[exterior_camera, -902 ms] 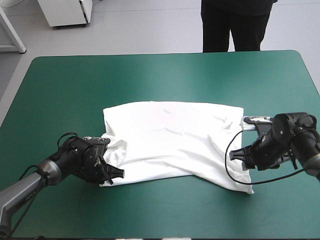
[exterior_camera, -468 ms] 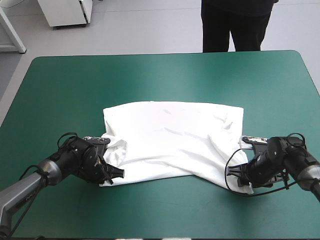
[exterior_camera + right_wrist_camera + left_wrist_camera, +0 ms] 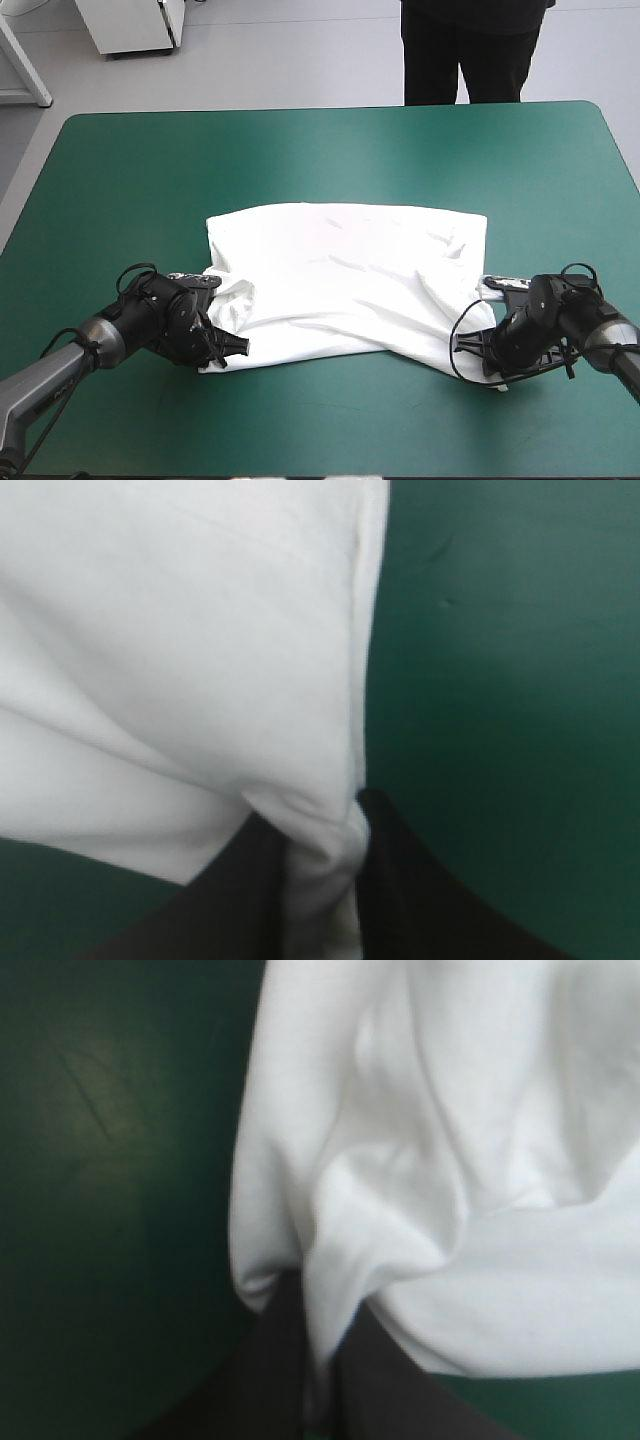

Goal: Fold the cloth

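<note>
Left clamped on shirt (image 3: 340, 285), right still closing on it | left gripper (image 3: 238, 346) 7 o'clock, right gripper (image 3: 463, 341) 4 | step: grasp | next, likely: lift level toward 12

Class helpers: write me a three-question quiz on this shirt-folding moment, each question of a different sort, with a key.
1. True or false: the T-shirt hangs in the air, lifted off the table.
2. What does the left end effector hold? A) nothing B) the T-shirt's near left corner C) a box
3. Fill in: the right end effector is closing on the T-shirt's near ____ corner.

Key: 1 false, it lies spread on the table; 2 B; 3 right.
</note>
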Motion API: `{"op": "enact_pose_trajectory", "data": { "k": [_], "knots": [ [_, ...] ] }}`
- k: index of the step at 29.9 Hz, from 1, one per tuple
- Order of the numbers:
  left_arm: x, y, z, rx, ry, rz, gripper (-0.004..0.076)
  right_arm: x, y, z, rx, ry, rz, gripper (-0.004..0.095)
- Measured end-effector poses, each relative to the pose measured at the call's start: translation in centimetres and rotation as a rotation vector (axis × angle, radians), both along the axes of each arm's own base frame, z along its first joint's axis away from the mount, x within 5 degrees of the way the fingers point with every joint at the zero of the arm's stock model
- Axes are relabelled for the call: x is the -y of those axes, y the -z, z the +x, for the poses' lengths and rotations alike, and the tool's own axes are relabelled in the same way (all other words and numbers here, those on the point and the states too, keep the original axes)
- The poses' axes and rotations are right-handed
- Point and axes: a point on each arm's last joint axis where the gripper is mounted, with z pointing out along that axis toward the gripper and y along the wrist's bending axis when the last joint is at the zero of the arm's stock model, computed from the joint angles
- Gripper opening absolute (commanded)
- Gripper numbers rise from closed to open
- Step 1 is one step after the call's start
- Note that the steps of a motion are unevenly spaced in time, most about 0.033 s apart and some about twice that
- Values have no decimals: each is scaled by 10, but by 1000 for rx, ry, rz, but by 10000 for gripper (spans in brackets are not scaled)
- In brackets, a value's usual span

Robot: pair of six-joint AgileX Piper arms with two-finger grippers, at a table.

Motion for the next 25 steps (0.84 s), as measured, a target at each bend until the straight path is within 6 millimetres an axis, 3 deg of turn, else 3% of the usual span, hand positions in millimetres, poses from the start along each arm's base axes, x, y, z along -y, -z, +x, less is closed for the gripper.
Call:
{"op": "enact_pose_trajectory", "data": {
  "k": [5, 8, 20, 25],
  "knots": [
    [2, -5, 4, -6, 3, 4, -22, -2, -6, -3, 6, 28, 36, -17],
    [4, -13, 8, -9, 31, 9, -22, -5, -21, -5, 4, 25, 62, -17],
    [21, -106, 46, 222, 125, -69, -22, -10, -145, 19, 337, -29, 121, -17],
    [21, -135, 59, 375, 134, -55, -22, -10, -168, 38, 421, -35, 97, -17]
  ]
}}
